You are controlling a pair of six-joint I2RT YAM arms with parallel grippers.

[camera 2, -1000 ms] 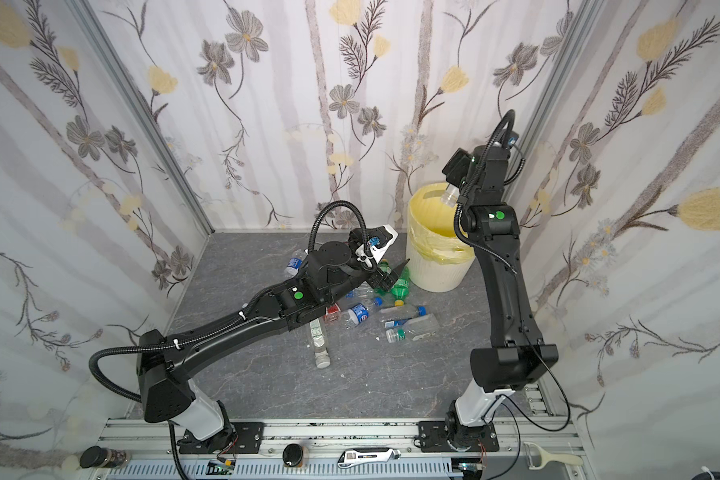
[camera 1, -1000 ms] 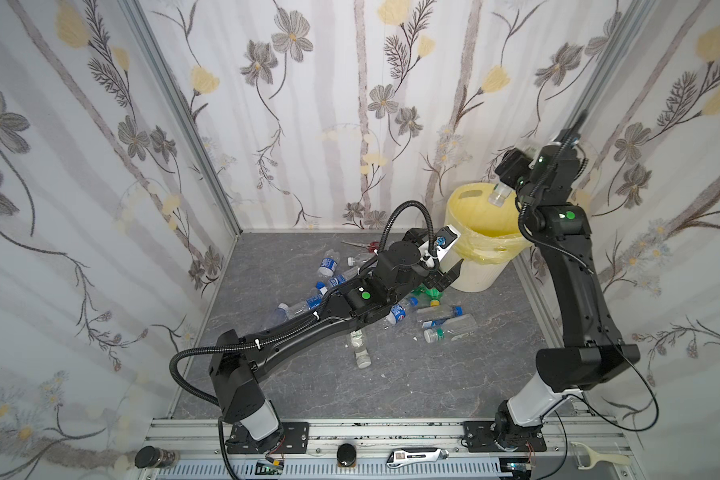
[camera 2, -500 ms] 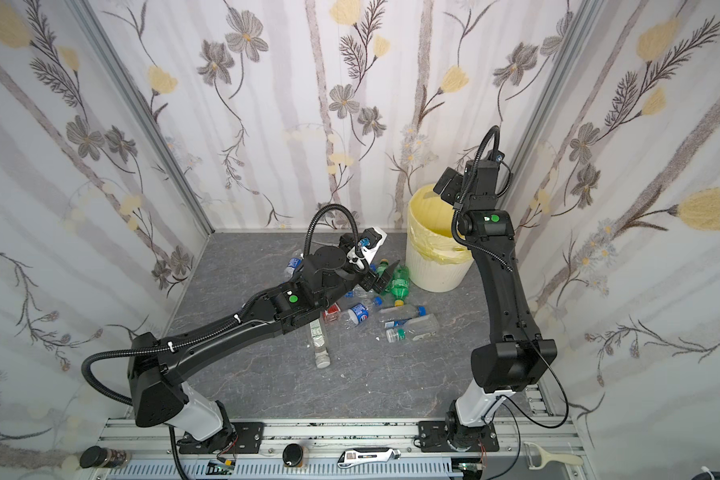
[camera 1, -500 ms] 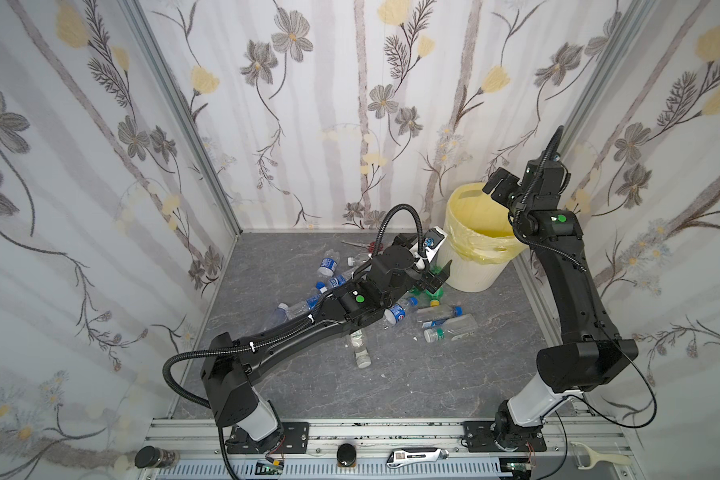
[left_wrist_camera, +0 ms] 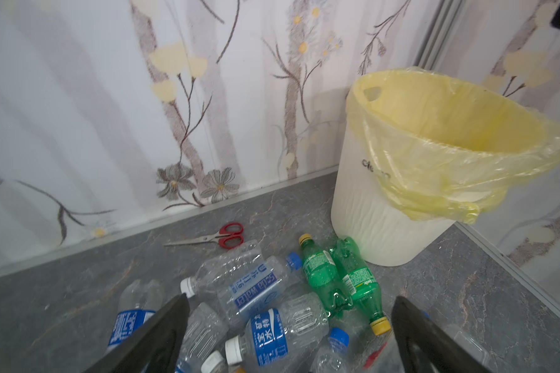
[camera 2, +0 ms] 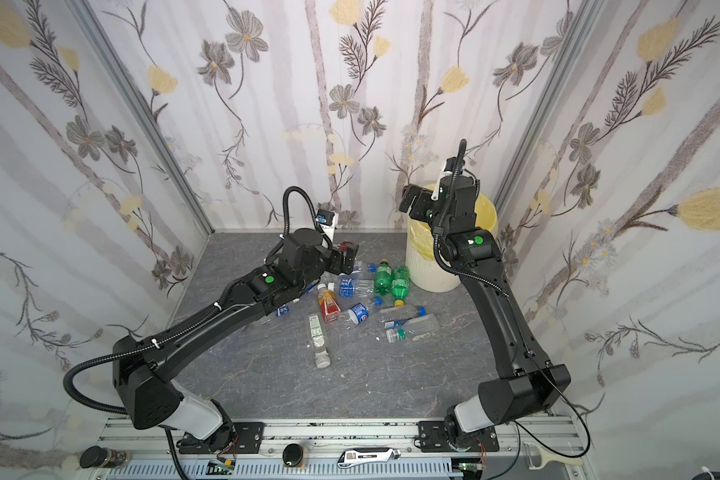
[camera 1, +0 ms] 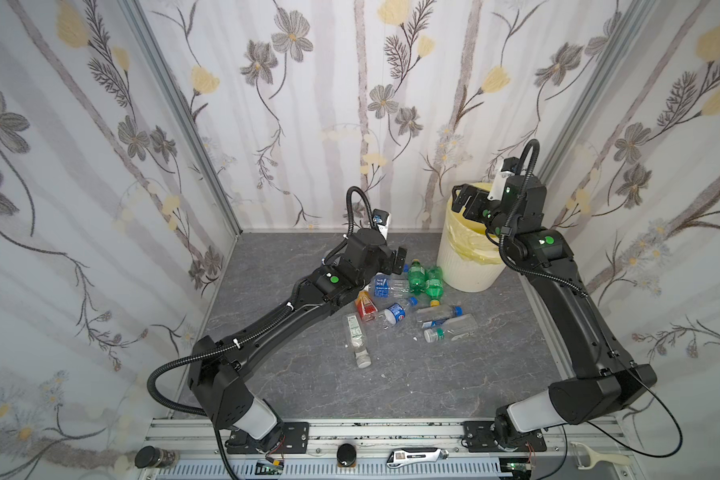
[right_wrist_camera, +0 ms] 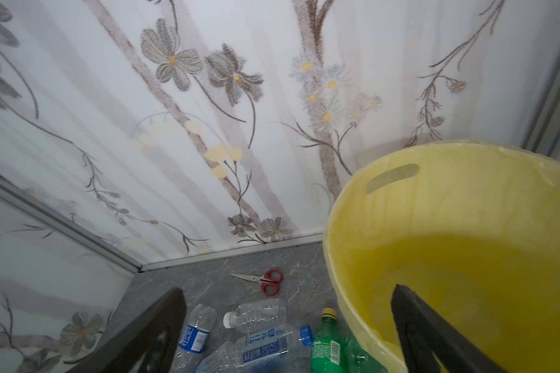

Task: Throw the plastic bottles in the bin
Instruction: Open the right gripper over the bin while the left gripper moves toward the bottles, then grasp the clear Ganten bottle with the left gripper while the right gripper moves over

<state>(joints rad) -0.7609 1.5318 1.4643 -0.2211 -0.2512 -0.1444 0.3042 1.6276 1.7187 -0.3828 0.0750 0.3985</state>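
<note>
Several plastic bottles lie heaped on the grey floor left of the bin (camera 1: 466,266). Among them are two green ones (camera 1: 418,276), an orange-labelled one (camera 1: 366,306) and clear blue-labelled ones (left_wrist_camera: 269,336). The bin, white with a yellow liner (right_wrist_camera: 466,226), stands at the back right. My left gripper (camera 1: 395,259) hangs open high above the pile, with nothing between its fingers (left_wrist_camera: 162,326). My right gripper (camera 1: 464,199) is open and empty over the bin's left rim. In the right wrist view, one finger (right_wrist_camera: 414,323) is over the liner. The bin's inside is in view.
Red-handled scissors (left_wrist_camera: 222,235) lie by the back wall behind the pile. Flowered walls close in on three sides. On the front rail sit a black jar (camera 1: 154,457), a knob (camera 1: 347,455), a utility knife (camera 1: 416,456) and a peeler (camera 1: 595,459).
My right gripper has come down from high above the bin to its left rim, opening fully. My left gripper has drawn back from beside the bin to above the bottle pile.
</note>
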